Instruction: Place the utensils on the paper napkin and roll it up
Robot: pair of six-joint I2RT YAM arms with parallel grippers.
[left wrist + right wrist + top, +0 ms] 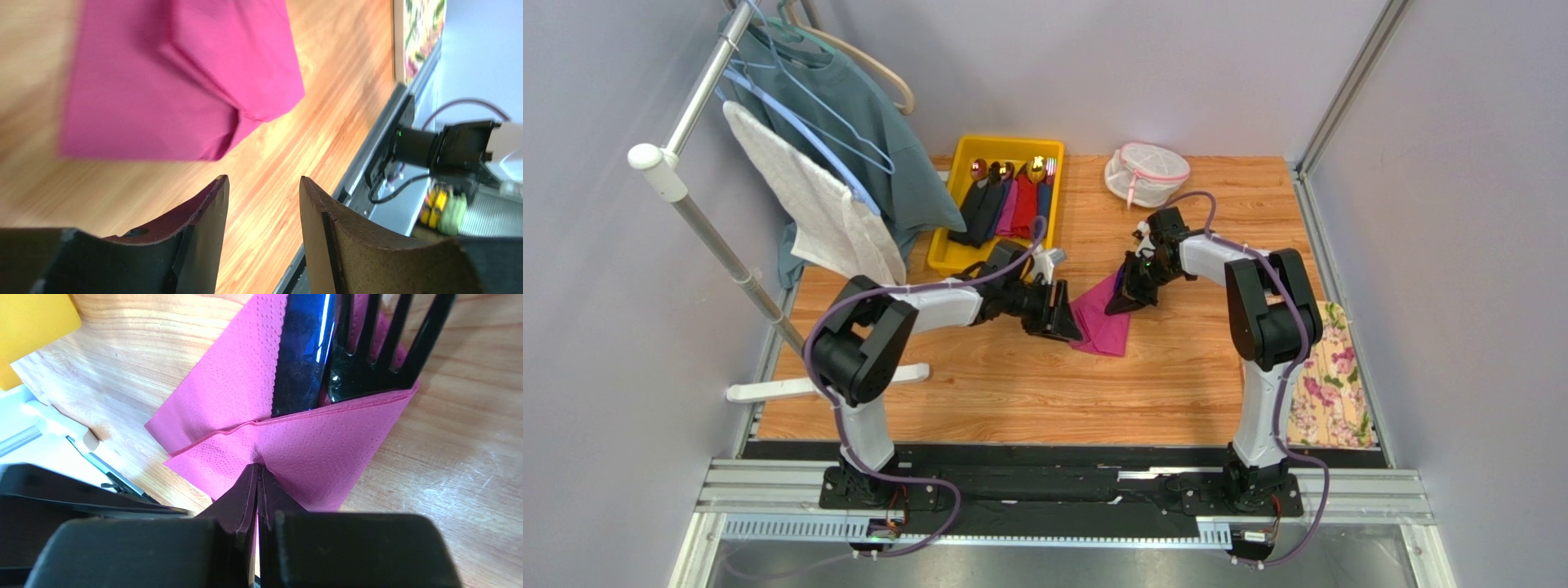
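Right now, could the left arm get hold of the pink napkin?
Probably yes. The left gripper is open, and the napkin lies just past its tips with only bare table between. The right gripper pinches the napkin's other side, out of the way.

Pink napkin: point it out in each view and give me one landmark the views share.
Top external: the napkin lies mid-way across the wooden table.
Left wrist: upper left, beyond the open left gripper.
Right wrist: centre, folded over the fork and pinched by the right gripper.
Shared landmark: the wooden table under it shows in all three.
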